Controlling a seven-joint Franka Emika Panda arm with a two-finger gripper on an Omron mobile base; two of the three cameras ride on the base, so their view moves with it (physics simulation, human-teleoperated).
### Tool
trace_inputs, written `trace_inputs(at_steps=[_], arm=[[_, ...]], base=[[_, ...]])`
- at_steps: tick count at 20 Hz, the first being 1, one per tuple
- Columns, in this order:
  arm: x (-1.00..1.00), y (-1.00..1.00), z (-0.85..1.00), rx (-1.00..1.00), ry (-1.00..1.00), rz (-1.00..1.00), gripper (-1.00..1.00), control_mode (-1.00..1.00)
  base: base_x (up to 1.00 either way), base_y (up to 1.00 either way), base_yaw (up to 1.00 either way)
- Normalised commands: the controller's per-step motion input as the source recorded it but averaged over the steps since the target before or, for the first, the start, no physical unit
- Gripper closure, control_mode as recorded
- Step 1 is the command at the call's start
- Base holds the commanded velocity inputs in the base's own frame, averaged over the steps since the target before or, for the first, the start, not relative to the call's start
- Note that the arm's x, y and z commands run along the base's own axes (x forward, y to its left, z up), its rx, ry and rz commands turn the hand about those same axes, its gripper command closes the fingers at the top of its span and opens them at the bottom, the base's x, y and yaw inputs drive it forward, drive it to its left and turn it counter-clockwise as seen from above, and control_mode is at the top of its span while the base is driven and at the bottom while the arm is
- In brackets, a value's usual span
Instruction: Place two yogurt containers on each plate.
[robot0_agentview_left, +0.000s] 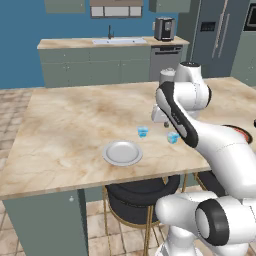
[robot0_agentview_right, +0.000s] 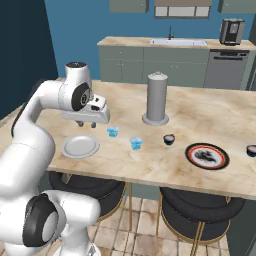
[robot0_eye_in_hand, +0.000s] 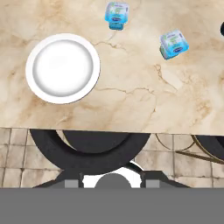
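Left base view: silver plate (robot0_agentview_left: 122, 152) sits near the front edge of the marble surface (robot0_agentview_left: 70, 125), nothing on it. Two blue yogurt cups on the bare surface behind it: one (robot0_agentview_left: 143, 132) just past the plate's far right, the other (robot0_agentview_left: 173, 137) further right, touching the arm in the picture. A sliver of the black red-rimmed plate (robot0_agentview_left: 244, 133) peeks out behind the arm.

Right base view: end effector (robot0_agentview_right: 86, 123) hangs above the surface, over the far side of the silver plate (robot0_agentview_right: 80, 146); fingers too small to tell apart or together. Blue cups (robot0_agentview_right: 113, 131) and (robot0_agentview_right: 136, 143) sit between the two plates, apart from each other. Dark cup (robot0_agentview_right: 169, 140) is near the black plate (robot0_agentview_right: 207, 156), left of it, in front of the tall grey canister (robot0_agentview_right: 156, 99). Second dark cup (robot0_agentview_right: 251, 150) is at the right edge, past the black plate. Both plates empty.

Hand view: looking down on the silver plate (robot0_eye_in_hand: 62, 68) and both blue cups (robot0_eye_in_hand: 117, 15), (robot0_eye_in_hand: 173, 44). Black stool (robot0_eye_in_hand: 94, 148) below the surface's edge. Fingertips not clear; end effector state cannot tell.
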Motion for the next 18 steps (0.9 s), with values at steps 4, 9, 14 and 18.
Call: trace_inputs(at_steps=[4, 9, 14, 18], arm=[[0.00, -0.16, -0.25, 0.00, 0.04, -0.07, -1.00, -1.00], [0.18, -0.89, -0.39, 0.05, 0.00, -0.08, -1.00, -1.00], [0.61, -0.82, -0.37, 0.05, 0.00, 0.04, -1.00, -1.00], [0.93, -0.01, -0.53, -0.07, 0.01, 0.10, -1.00, -1.00]], base=[[0.00, 0.00, 0.00], [0.00, 0.00, 0.00], [0.00, 0.00, 0.00], [0.00, 0.00, 0.00]])
